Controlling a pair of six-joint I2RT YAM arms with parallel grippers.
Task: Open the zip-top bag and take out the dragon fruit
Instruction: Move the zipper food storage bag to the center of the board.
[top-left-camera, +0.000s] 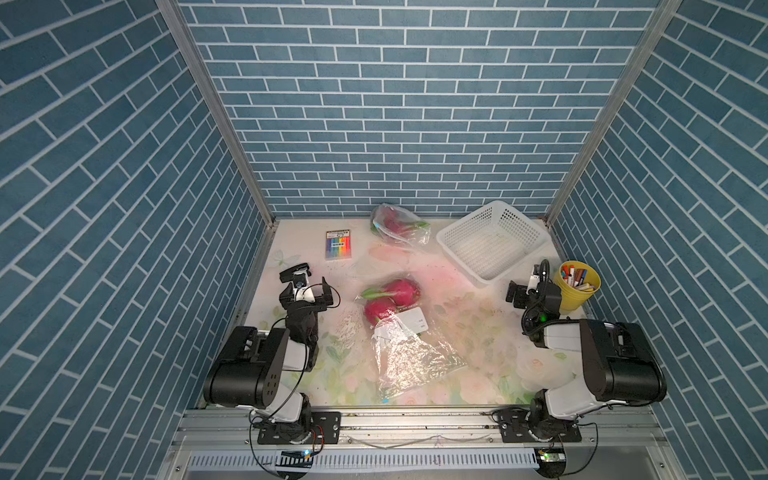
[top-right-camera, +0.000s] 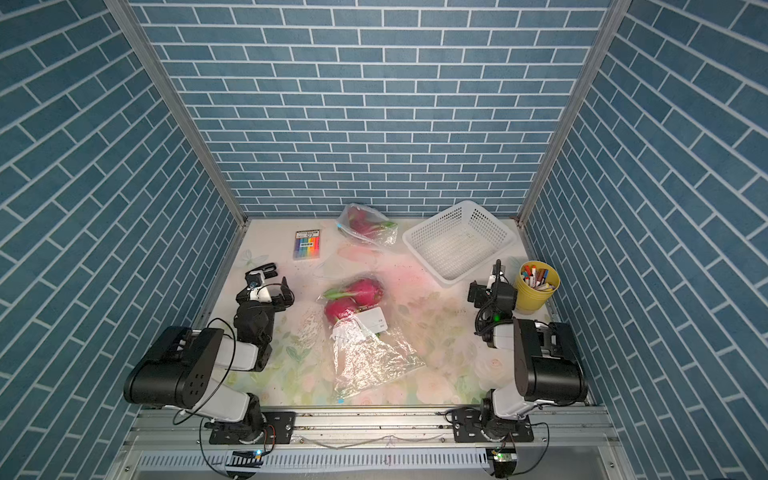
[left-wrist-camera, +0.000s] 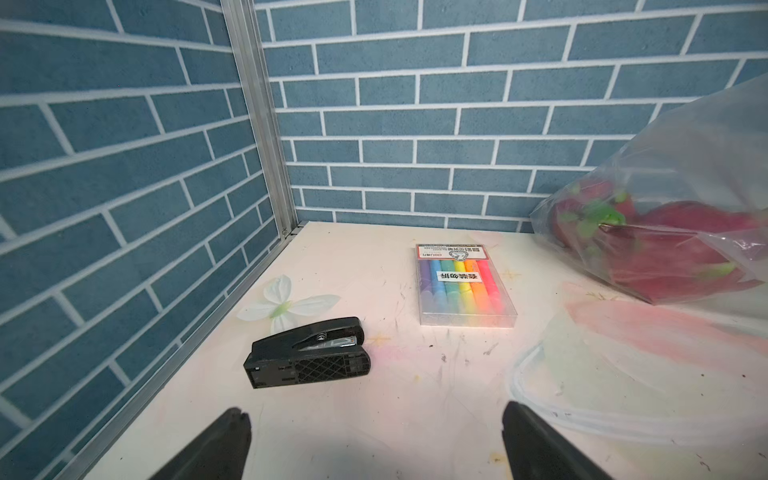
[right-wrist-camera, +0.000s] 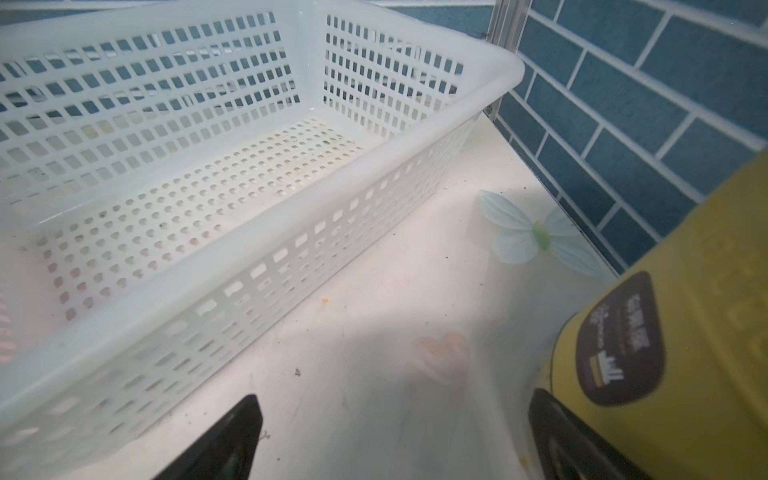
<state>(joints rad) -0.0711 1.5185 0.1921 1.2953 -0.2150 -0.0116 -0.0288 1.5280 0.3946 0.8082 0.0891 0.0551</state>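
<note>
Left tool (left-wrist-camera: 376, 436): is holding its two black fingers wide apart, gripping nothing, and is pointing toward the back left corner.
Stapler (left-wrist-camera: 307, 353): is lying on its side just ahead of the left tool, black, near the left wall.
Marker pack (left-wrist-camera: 465, 286): is lying flat past the stapler, showing a rainbow row of colours.
Right tool (right-wrist-camera: 392, 432): is spreading its fingers wide too, gripping nothing — it is sitting low over the counter (top-left-camera: 478, 340), near the right wall.
White basket (right-wrist-camera: 291, 216): is standing at the back right, just ahead of the right tool.
Yellow cup (right-wrist-camera: 685, 332): is standing just beside one finger of the right tool and is holding many markers, as both top views show.
Middle bag (top-left-camera: 415, 357): is lying in the middle of the counter between the two arms, clear and crinkly, well apart from both tools; whether its zip is shut is too hard to see.
White card (top-left-camera: 411, 321): is showing on the middle bag, close to the fruit.
Dragon fruit (top-left-camera: 401, 289): two pink ones with green tips are lying side by side, touching, at the far end of the middle bag — shiny plastic is showing around them, so they seem to be sitting inside it.
Back bag (top-left-camera: 399, 224): is lying by the back wall, left of the basket, and is holding more pink and green dragon fruit; how many is hard to tell.
</note>
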